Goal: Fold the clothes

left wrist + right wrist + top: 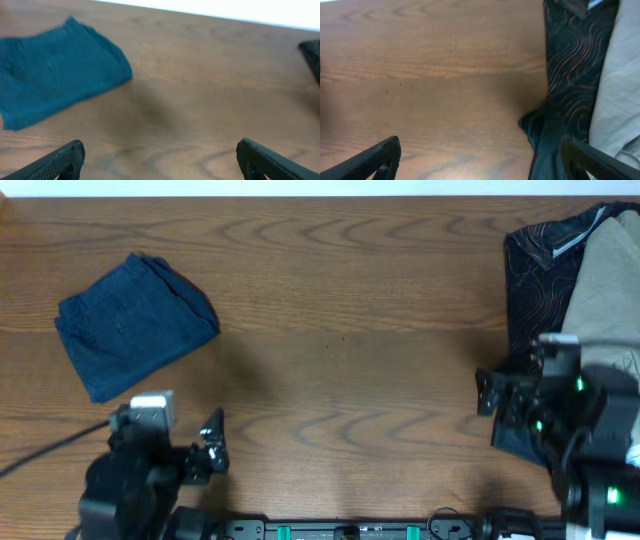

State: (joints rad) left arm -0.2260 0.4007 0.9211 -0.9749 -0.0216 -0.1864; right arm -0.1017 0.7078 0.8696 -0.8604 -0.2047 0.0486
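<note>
The dark navy denim garment [133,322] lies folded into a compact bundle at the far left of the wooden table; it also shows in the left wrist view [55,75]. My left gripper [212,445] is open and empty near the front edge, to the right of and below the garment [160,157]. My right gripper [497,402] is open and empty at the right, its right finger over the edge of a pile of other clothes [480,157].
A pile of clothes sits at the right edge: a dark cloth with thin orange swirl lines [535,270] [572,75] and a beige cloth [605,290] [615,95] on it. A black cable [50,448] runs from the left arm.
</note>
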